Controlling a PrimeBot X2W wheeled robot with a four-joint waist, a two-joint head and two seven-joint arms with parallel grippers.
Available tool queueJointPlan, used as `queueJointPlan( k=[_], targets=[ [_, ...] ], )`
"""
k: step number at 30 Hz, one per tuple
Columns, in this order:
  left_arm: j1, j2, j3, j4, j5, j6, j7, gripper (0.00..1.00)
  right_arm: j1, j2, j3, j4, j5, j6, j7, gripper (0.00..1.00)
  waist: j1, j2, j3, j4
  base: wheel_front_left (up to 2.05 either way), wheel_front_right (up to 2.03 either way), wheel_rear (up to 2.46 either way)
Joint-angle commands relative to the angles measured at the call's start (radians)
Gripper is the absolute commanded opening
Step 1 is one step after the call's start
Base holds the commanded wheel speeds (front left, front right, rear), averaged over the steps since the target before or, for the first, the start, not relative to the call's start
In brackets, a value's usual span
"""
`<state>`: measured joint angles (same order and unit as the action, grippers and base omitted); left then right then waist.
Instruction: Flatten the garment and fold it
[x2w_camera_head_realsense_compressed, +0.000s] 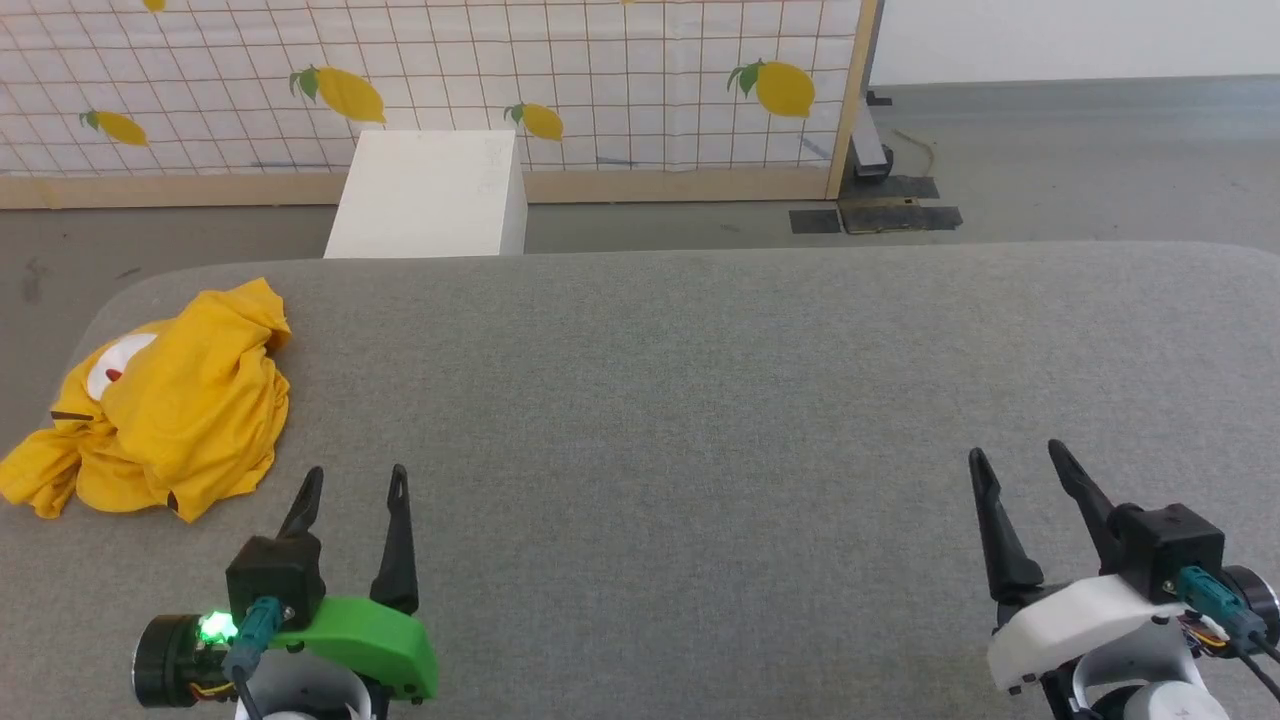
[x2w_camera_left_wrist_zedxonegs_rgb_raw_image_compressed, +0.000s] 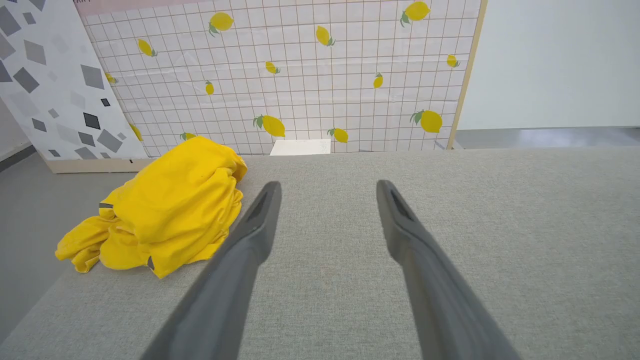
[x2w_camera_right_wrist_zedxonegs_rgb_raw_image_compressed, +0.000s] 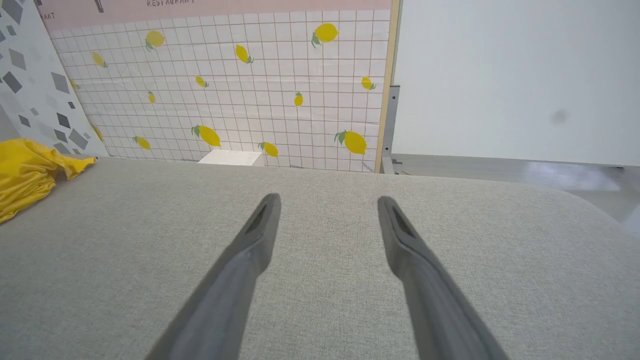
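- I see the grey cloth-covered counter (x2w_camera_head_realsense_compressed: 700, 400) stretching across my head view, with rounded far corners.
- Behind its far edge stands a white gridded screen (x2w_camera_head_realsense_compressed: 600, 80) printed with lemons.
- The yellow T-shirt (x2w_camera_head_realsense_compressed: 180, 410) lies in a crumpled heap at the counter's left edge, near the far left corner. A white patch with a red dot shows on top.
- A white box (x2w_camera_head_realsense_compressed: 425, 195) sits on the floor just past the far edge.
- My left fingers (x2w_camera_head_realsense_compressed: 398, 540) are spread apart and empty, by the near edge, close to the T-shirt but not touching it.
- My right fingers (x2w_camera_head_realsense_compressed: 997, 540) are spread apart and empty, near the near right corner.
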<state>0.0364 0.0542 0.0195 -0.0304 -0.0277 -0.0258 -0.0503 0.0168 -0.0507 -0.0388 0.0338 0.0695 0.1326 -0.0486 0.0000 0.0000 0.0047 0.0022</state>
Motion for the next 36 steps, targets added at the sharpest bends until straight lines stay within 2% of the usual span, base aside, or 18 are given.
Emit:
queueJointPlan(
  k=[1,36],
  targets=[
    [0.009,-0.001,0.005,-0.007,-0.006,-0.006,-0.012,1.00,0.004,0.000,-0.007,0.004,0.014,0.000,-0.013,1.00,0.0000,0.0000,0.000,0.000,0.00,0.00,0.00],
    [0.048,-0.002,0.042,-0.043,-0.027,-0.033,-0.084,1.00,0.016,0.000,-0.093,-0.001,0.045,-0.001,-0.085,1.00,0.0000,0.0000,0.006,0.005,0.00,0.00,0.00]
  ],
)
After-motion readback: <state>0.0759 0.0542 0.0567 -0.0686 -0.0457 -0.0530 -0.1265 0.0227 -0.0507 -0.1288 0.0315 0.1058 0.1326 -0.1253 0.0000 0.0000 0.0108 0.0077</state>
